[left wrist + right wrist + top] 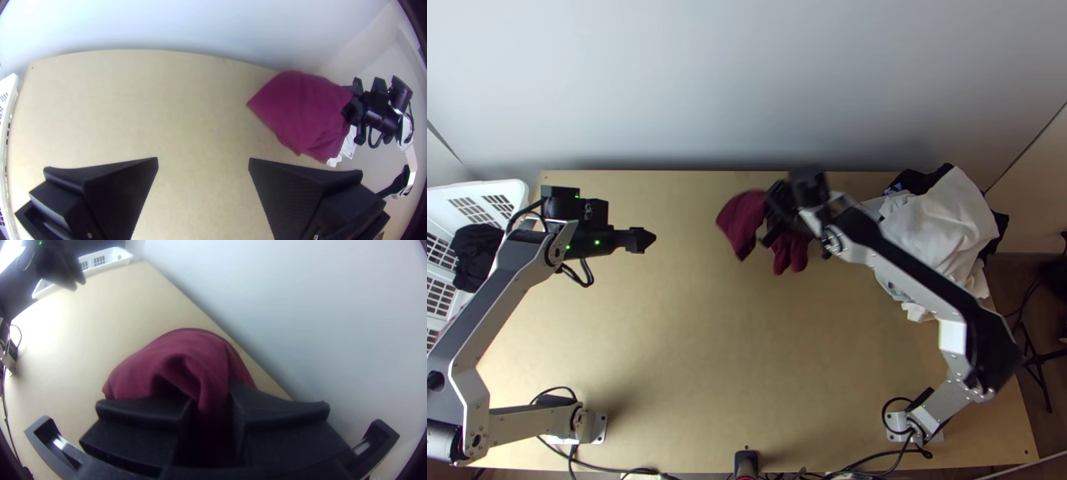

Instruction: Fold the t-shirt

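Bunched at the desk's (707,344) twelve o'clock, seen from above, the maroon t-shirt (741,220) was pinched between the right gripper's (211,396) jaws. The left gripper (203,160), toward ten o'clock, had its jaws spread, holding nothing. Folding looked barely begun: flattening and every proper fold remained.

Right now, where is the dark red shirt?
In the top view, the shirt is in the right gripper, over the table's far half, about midway across, with the clothes pile to its right.
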Motion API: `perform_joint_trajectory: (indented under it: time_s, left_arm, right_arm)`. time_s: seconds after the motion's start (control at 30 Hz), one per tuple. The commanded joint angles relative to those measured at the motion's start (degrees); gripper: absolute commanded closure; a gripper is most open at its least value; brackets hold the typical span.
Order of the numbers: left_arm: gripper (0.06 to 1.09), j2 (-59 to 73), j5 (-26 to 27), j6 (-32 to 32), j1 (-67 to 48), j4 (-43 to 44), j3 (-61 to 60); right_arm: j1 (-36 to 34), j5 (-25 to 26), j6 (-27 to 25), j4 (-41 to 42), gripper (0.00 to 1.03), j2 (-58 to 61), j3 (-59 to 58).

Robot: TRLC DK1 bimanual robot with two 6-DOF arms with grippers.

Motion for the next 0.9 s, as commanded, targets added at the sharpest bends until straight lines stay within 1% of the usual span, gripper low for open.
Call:
perform_joint_trajectory:
  time_s: [0.0,0.2,0.37,0.47,0.6,0.73,0.87]
  left_arm:
    - [0.1,-2.7,-0.1,-0.2,2.1,-1.8,-1.2]
    - [0.1,-5.0,-0.1,0.1,4.2,-3.4,-1.9]
    - [0.1,-6.2,-0.2,0.2,4.7,-3.9,-3.1]
    - [0.1,-6.4,-0.2,0.2,4.7,-3.9,-3.3]
    - [0.1,-6.1,-0.2,0.3,4.7,-3.9,-3.3]
    - [0.1,-5.4,-0.2,0.7,4.7,-3.8,-3.4]
    - [0.1,-4.7,-0.2,0.9,4.4,-3.5,-3.3]
  right_arm:
    - [-6.9,0.0,1.3,-2.5,1.0,-8.3,4.6]
    - [-15.7,0.0,1.7,-4.6,1.0,-15.3,10.5]
    - [-25.0,-1.5,4.0,-9.0,1.0,-19.2,18.8]
    - [-31.2,-4.0,5.5,-12.5,1.0,-21.2,22.7]
    - [-39.6,-7.7,5.8,-15.5,1.0,-24.9,23.0]
    - [-48.5,-13.2,5.9,-17.7,1.0,-28.6,21.0]
    - [-54.3,-16.6,4.8,-18.7,1.0,-31.5,16.6]
